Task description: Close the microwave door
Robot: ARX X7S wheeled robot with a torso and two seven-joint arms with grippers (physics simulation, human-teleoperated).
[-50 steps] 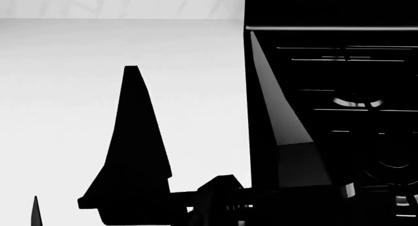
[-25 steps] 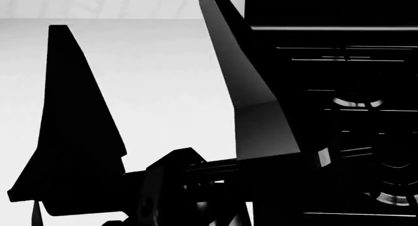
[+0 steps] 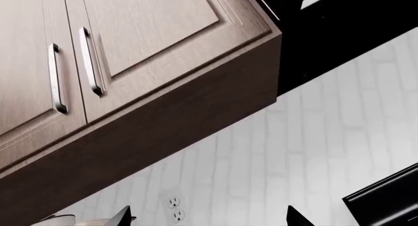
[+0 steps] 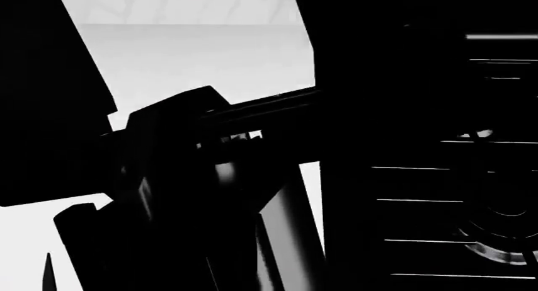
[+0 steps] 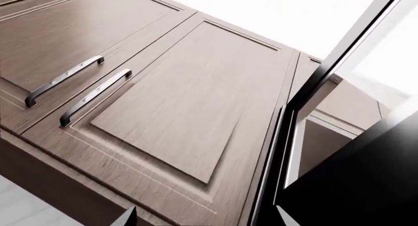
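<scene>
Door: black glossy microwave door (image 5: 365,177), lower right of right wrist frame, ajar beside brown wooden cabinets (image 5: 170,99).
Grippers: both fingertip pairs spread, empty.
Method: I push flat, steady, along hinge arc.

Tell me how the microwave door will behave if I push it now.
The microwave door looks like a rigid glossy panel, so it should probably swing on its hinge, not flex. The smooth face may let a gripper slide. It stands beside the wooden cabinet, which looks fixed.
</scene>
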